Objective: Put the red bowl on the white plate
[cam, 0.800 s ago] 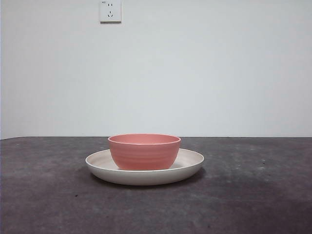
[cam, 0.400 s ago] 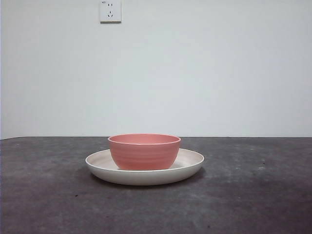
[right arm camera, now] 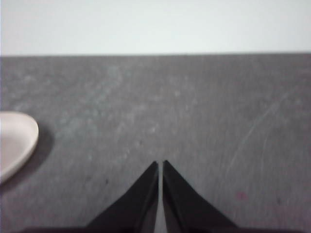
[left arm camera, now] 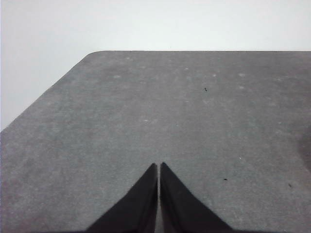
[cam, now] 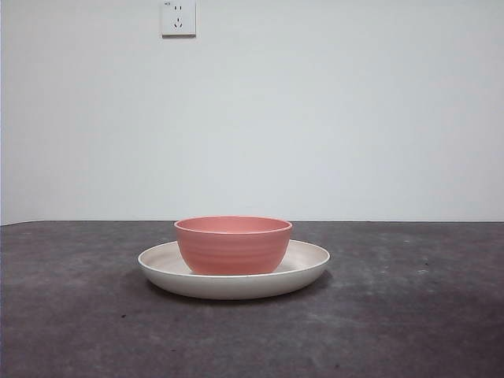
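Left gripper [left arm camera: 159, 167]: its two black jaws are pressed together with only a hairline seam between them, holding nothing, over bare dark grey surface [left arm camera: 194, 111].
Left wrist view: only the speckled surface, its rounded far corner and the pale wall beyond; neither bowl nor plate shows here.
Right gripper [right arm camera: 160, 166]: jaws likewise drawn together, tips almost meeting, empty, above the surface.
Right wrist view: a curved piece of the plate's [right arm camera: 14, 138] rim shows at the picture's edge, well apart from the jaws, casting a soft shadow on the surface; the bowl is out of this view.
Bowl [cam: 233, 245]: upright, salmon-pink, faint ridges round its wall, sitting inside the plate near its middle, in the front view.
Plate [cam: 307, 264]: cream-white, wide and shallow, flat on the surface, its low rim showing on both sides of the bowl.
Arms in front view: neither is visible.
Surface: dark grey, mottled, with a few small specks.
Wall [cam: 354, 118]: plain white behind the surface.
Socket [cam: 178, 17]: white, high on the wall, above and slightly to one side of the bowl.
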Available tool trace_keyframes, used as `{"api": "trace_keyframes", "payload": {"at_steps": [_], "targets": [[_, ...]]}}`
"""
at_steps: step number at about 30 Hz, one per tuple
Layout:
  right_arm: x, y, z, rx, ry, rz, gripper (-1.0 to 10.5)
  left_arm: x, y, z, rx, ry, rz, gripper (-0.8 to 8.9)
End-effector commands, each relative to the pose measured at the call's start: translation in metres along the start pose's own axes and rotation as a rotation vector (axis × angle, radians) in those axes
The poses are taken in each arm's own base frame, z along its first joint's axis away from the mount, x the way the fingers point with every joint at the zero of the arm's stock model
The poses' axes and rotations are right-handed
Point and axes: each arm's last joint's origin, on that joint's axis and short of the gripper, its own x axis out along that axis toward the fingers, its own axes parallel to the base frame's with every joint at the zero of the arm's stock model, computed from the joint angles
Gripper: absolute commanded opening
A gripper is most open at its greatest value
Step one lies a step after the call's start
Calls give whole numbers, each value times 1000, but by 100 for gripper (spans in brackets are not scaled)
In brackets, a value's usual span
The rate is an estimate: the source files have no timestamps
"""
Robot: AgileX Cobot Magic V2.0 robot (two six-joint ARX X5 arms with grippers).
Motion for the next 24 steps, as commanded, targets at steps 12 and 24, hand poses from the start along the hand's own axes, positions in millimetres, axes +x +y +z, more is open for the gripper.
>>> {"api": "trace_keyframes", "payload": {"at_steps": [12, 24], "targets": [[1, 0, -2, 18, -4, -2, 10, 2, 0, -7, -4, 26, 3, 9], [1, 0, -2, 18, -4, -2, 10, 2, 0, -7, -4, 26, 3, 9]]}}
